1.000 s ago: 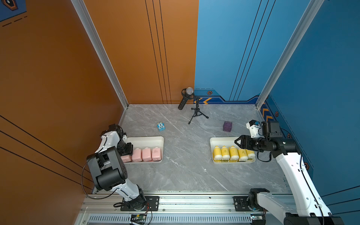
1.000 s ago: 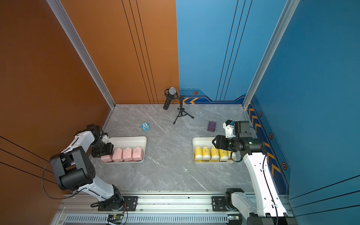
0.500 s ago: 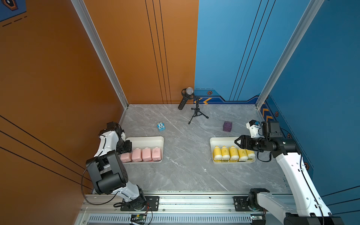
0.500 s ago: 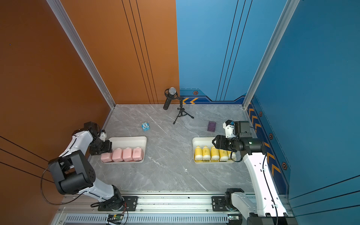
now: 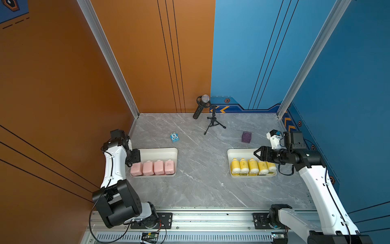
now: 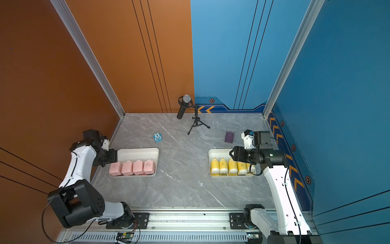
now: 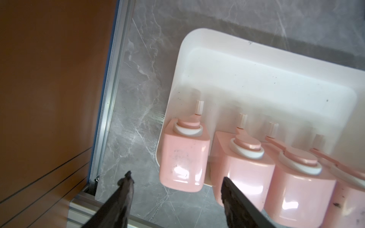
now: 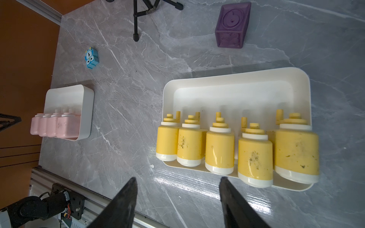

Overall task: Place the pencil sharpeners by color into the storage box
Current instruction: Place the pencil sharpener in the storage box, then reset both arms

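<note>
Across the grey bench (image 5: 200, 186), which fills the lower middle of both top views, the sort looks all but finished. Two white boxes sit well apart: the left box (image 5: 157, 152) at centre left of the frame and the right box (image 5: 239, 152) at centre right. Four pink sharpeners (image 5: 153, 167) lie side by side along the lower edge of one, and five yellow sharpeners (image 5: 253, 166) along the lower edge of the other. None lies loose on the bench. Only a blue cube, a purple cube and a microphone on a tripod stand outside, and none belongs to the task.

I judge the step in hand to be the lift away after the let-go at the end of the pink row. This move calls for the left arm to lift away without nudging the end pink sharpener (image 7: 183, 156), whose base seems to overhang the box rim.

The left jaws are released and empty at the left edge of the left box, with the end pink sharpener just ahead of the gap and nothing between the tips. The right jaws, likewise parted and empty, hover over the upper right of the right box, the yellow row ahead of them and off to one side.
</note>
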Robot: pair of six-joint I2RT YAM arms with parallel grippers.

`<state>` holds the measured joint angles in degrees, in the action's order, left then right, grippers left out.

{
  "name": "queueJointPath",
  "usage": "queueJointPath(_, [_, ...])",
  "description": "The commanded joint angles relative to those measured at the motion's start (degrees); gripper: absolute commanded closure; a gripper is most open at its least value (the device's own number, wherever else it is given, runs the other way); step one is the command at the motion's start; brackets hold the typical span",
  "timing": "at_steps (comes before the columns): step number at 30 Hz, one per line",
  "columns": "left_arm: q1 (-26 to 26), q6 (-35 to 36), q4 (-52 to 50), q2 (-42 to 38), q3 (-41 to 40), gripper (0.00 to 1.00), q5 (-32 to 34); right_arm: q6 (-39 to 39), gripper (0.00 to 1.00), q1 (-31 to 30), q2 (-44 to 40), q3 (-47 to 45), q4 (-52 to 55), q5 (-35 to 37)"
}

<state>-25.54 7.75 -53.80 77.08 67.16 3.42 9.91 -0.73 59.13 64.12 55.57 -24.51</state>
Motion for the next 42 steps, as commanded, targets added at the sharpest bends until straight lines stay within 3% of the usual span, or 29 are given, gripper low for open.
queueJointPath(1, [1.4, -1.8, -1.1, -4.6, 2.8, 0.23, 0.1, 0.3, 0.32, 0.5, 0.9, -0.2, -1.2, -2.0])
queueJointPath(5, [4.1, -4.9, -0.5, -9.7, 2.5, 0.12, -1.0, 0.7, 0.3, 0.5, 1.7, 0.0, -1.2, -2.5])
queueJointPath(6, [4.9, -6.1, 0.0, -11.1, 1.7, 0.02, -1.3, 0.7, 0.28, 0.5, 2.0, 0.1, -1.3, -2.4])
queueJointPath(9, [8.0, -9.9, 4.0, -16.0, -2.2, 0.01, -1.8, 1.2, 0.04, 0.6, 2.9, 0.6, -1.3, -2.0])
queueJointPath(10, [9.1, -11.0, 6.0, -17.6, -3.9, 0.01, -1.8, 1.3, 0.0, 0.6, 3.2, 0.7, -1.3, -1.8])
queueJointPath(16, [16.0, -19.1, 20.0, -24.2, -16.1, 0.02, 1.5, 3.9, 0.0, 0.3, 2.3, 0.1, -4.1, 3.1])
queueJointPath(24, [22.6, -23.0, 40.1, -19.6, -28.3, 0.02, 6.6, 7.8, 0.0, 0.0, -8.9, -10.7, -17.9, 18.3])
queueJointPath(30, [25.0, -23.3, 53.2, -14.9, -31.2, 0.02, 7.4, 8.4, 0.0, 0.2, -9.2, -14.3, -23.0, 27.1])
queueJointPath(38, [26.2, -19.9, 59.6, -8.2, -31.5, 0.02, 7.5, 6.8, 0.0, -0.1, -5.7, -21.9, -34.4, 27.8])
queueJointPath(42, [26.3, -18.5, 63.1, -5.6, -32.3, 0.02, 8.4, 5.0, 0.0, -1.9, -4.9, -24.5, -38.6, 31.8])
